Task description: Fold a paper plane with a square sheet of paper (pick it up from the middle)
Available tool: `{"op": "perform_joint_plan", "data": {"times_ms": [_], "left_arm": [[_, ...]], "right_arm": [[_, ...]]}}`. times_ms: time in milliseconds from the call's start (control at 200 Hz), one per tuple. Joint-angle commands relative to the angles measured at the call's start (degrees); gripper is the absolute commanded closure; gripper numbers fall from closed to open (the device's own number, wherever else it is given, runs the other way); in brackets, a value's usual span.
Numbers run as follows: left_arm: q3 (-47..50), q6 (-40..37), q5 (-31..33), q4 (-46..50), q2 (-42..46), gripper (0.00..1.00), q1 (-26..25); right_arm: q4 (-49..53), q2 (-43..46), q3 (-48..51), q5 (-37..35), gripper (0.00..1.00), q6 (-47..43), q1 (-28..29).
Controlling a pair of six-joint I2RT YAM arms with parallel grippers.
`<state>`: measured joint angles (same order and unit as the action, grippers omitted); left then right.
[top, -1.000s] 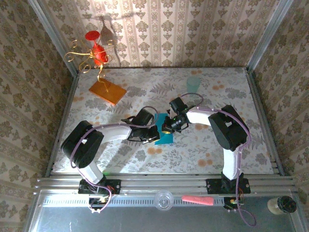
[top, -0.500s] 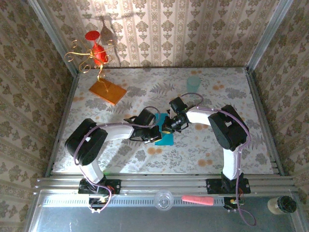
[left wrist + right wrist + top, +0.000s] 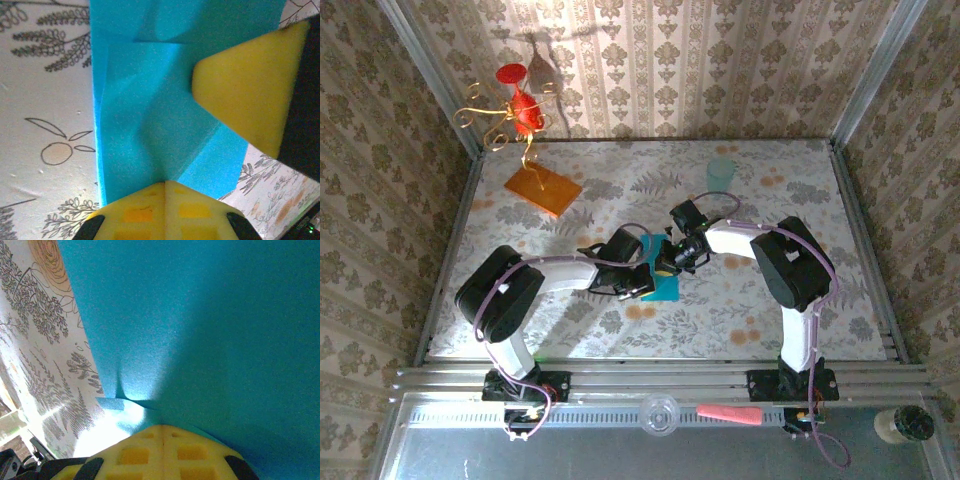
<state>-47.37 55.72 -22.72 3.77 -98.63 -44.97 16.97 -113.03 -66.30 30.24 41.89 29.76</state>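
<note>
Near rail: flat pink bar (image 3: 728,413), clear round disc (image 3: 659,413). Mid-table now: teal-blue folded sheet of paper (image 3: 665,288) on floral tabletop (image 3: 740,310), long axis near-to-far, left side and middle partly masked by both grippers, nose direction unclear. Pressing down on it, pads pressed together: left gripper (image 3: 642,283), right gripper (image 3: 666,265). Beyond, well apart: pale mint translucent cup (image 3: 721,173), orange rectangular slab (image 3: 542,188), red-and-gold wire ornament (image 3: 515,108).
</note>
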Motion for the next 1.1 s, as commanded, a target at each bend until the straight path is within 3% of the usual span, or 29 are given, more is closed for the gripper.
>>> {"op": "perform_joint_plan", "data": {"times_ms": [0,270,605,780,1095], "left_arm": [[2.28,0.99,0.74,2.12,0.45,0.97,-0.36],[5.89,2.15,0.06,0.95,2.02,0.99,0.00],[17.71,7.79,-2.28,-6.99,9.79,1.00,1.71],[15.68,6.48,-0.12,-7.98,16.34,1.00,3.02],[7.21,6.06,-2.99,-15.84,4.45,1.00,3.46]], "right_arm": [[6.65,-4.73,1.37,-7.47,0.97,-1.10,-0.33],[7.99,-5.22,1.00,-8.85,0.97,-1.89,-0.41],[8.80,-5.44,0.90,-9.50,0.97,-2.74,-0.53],[8.25,-4.91,1.18,-8.97,0.97,-2.77,-0.58],[6.78,-4.87,1.26,-8.09,0.97,-2.06,-0.58]]}}
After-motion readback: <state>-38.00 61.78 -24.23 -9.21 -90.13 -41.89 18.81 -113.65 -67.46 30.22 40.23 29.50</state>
